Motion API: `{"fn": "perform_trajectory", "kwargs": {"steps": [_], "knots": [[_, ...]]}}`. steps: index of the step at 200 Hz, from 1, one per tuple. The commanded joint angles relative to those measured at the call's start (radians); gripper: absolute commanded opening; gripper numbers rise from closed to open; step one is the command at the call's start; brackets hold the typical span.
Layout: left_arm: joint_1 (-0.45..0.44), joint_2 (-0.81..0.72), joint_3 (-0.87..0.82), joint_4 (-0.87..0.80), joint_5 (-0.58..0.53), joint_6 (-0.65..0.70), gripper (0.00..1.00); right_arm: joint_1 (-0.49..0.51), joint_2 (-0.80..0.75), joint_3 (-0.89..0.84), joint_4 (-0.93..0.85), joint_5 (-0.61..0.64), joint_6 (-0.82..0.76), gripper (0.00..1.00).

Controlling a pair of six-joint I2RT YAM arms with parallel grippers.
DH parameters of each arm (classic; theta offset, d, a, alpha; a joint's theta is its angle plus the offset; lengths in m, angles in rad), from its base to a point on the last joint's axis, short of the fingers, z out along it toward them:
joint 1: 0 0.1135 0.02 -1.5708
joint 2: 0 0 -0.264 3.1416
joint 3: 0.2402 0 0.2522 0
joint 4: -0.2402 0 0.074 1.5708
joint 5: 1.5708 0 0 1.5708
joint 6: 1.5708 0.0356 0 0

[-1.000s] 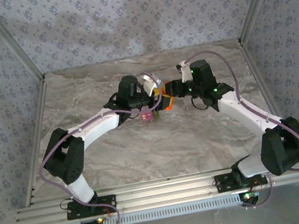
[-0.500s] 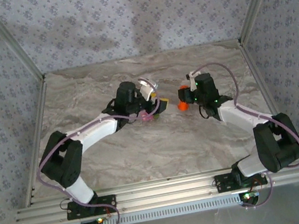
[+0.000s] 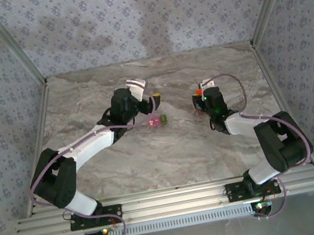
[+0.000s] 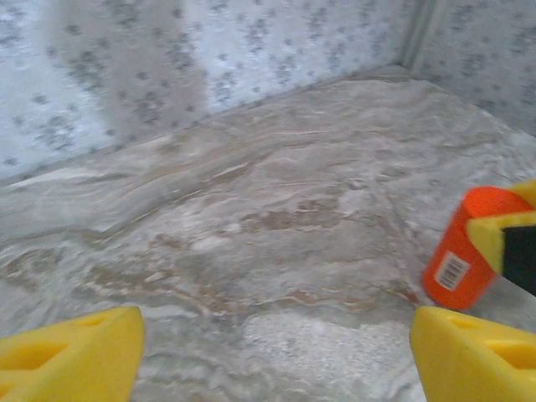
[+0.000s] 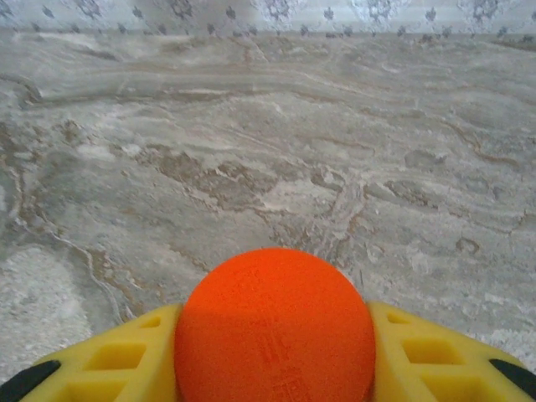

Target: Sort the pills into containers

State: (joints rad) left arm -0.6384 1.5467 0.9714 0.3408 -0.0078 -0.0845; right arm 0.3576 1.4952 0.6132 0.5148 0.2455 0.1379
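Pinching the orange cylindrical plastic bottle (image 4: pixel 463 239) is the right gripper (image 5: pixel 273 356); the bottle's white barcode label (image 4: pixel 452 272) is too small to read. Left gripper (image 4: pixel 276 364) spread, empty.

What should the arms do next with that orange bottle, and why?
Probably bring the open left claw across to grip the orange bottle low down: the right claw is shut near its capped top, so nothing can reach the containers until it's opened.
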Motion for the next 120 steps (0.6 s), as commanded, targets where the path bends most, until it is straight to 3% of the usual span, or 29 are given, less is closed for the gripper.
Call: {"fn": "perform_trajectory", "kwargs": {"steps": [1, 30, 35, 48, 76, 107, 120], "knots": [[0.010, -0.045, -0.010, 0.016, -0.132, -0.040, 0.90, 0.008, 0.009, -0.023, 0.074, 0.069, 0.006, 0.43], [0.026, -0.057, -0.010, -0.008, -0.179, -0.063, 0.92, 0.000, -0.012, -0.026, 0.056, 0.061, 0.025, 0.65], [0.029, -0.060, -0.009, -0.014, -0.182, -0.067, 0.98, -0.005, -0.018, -0.023, 0.049, 0.048, 0.027, 0.68], [0.036, -0.061, -0.006, -0.025, -0.182, -0.070, 1.00, -0.015, -0.038, -0.007, 0.012, 0.017, 0.035, 0.74], [0.048, -0.066, 0.011, -0.052, -0.184, -0.081, 1.00, -0.049, -0.113, 0.038, -0.078, -0.055, 0.063, 0.80], [0.056, -0.084, 0.015, -0.054, -0.263, -0.142, 1.00, -0.069, -0.223, 0.121, -0.217, -0.123, 0.092, 0.81], [0.059, -0.090, 0.021, -0.078, -0.345, -0.179, 1.00, -0.072, -0.252, 0.178, -0.302, -0.177, 0.108, 0.81]]}}
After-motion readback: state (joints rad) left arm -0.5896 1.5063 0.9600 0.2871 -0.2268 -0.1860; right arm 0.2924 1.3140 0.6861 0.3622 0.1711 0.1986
